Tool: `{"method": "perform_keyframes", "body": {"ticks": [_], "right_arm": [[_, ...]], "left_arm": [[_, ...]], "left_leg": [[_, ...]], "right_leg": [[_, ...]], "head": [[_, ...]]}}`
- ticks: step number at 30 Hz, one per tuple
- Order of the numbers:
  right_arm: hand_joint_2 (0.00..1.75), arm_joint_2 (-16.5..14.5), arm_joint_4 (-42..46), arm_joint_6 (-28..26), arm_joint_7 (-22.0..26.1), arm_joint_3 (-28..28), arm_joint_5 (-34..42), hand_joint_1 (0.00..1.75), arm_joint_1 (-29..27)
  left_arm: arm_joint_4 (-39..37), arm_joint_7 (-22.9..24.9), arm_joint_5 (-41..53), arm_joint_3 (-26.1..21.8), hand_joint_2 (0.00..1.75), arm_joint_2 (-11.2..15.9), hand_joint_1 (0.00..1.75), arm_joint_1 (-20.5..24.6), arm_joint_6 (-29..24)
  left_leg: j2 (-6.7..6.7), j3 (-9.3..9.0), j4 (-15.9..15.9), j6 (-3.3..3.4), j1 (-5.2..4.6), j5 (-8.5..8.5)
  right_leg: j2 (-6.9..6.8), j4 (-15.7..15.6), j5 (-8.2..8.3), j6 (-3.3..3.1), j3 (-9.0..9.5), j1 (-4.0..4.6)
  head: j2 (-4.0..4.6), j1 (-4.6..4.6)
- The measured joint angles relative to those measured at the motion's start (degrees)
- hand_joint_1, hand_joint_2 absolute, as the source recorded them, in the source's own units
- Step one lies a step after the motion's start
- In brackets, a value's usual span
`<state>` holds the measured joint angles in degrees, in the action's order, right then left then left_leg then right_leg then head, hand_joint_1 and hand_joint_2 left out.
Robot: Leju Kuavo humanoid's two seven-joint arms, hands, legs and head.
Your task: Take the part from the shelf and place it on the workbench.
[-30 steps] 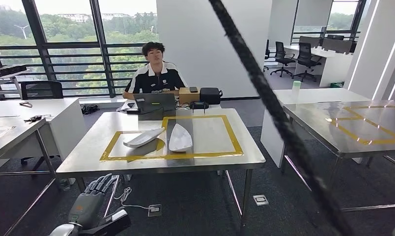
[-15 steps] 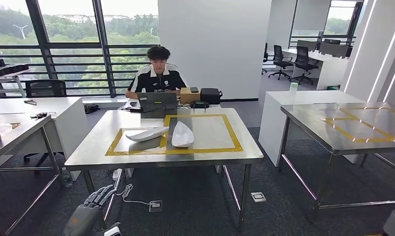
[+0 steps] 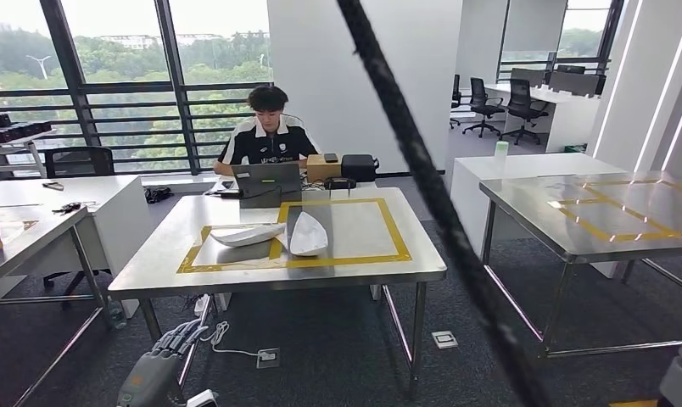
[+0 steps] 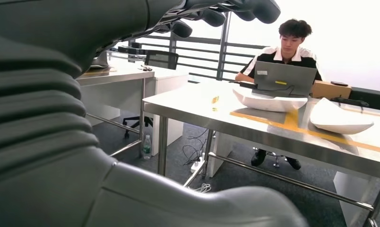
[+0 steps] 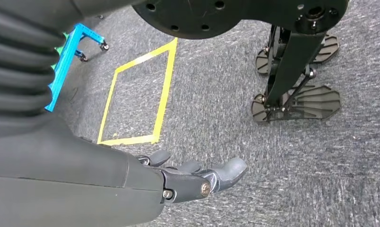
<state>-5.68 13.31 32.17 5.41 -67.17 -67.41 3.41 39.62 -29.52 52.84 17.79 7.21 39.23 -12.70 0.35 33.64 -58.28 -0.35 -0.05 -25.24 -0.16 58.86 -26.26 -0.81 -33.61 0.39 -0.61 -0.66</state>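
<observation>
The steel workbench (image 3: 363,263) stands ahead with a yellow tape frame on its top. Two white curved parts (image 3: 246,235) (image 3: 308,235) lie side by side inside the frame; the left wrist view shows them as the nearer part (image 4: 268,100) and the farther part (image 4: 341,118). My left hand (image 3: 164,365) hangs low in front of the workbench's left leg, fingers (image 4: 216,12) apart, holding nothing. My right hand (image 5: 197,177) hangs over the grey carpet with its fingers stretched out and empty.
A dark cable (image 3: 422,186) crosses the head view diagonally. A person (image 3: 268,136) sits behind the workbench at a laptop (image 3: 268,180). A second taped steel table (image 3: 609,225) is on the right, a white desk (image 3: 24,229) on the left. A yellow tape square (image 5: 136,101) marks the floor.
The whole head picture has shifted slightly, so the camera has moved. The dark cable has swung back across the view. My left hand stays low and empty.
</observation>
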Motion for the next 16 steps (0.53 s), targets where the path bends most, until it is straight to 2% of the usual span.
{"method": "perform_keyframes", "body": {"ticks": [16], "right_arm": [[1.75, 0.00, 0.00, 0.00, 1.07, 0.00, 0.56, 0.00, -0.02]], "left_arm": [[-0.50, -0.49, -0.61, 0.00, 1.75, -0.79, 0.00, 0.40, 0.38]], "left_leg": [[-0.01, 0.07, -0.07, -0.11, 0.01, 0.08]], "right_leg": [[0.01, 0.00, 0.18, 0.03, -0.03, -0.12]], "head": [[0.00, 0.01]]}}
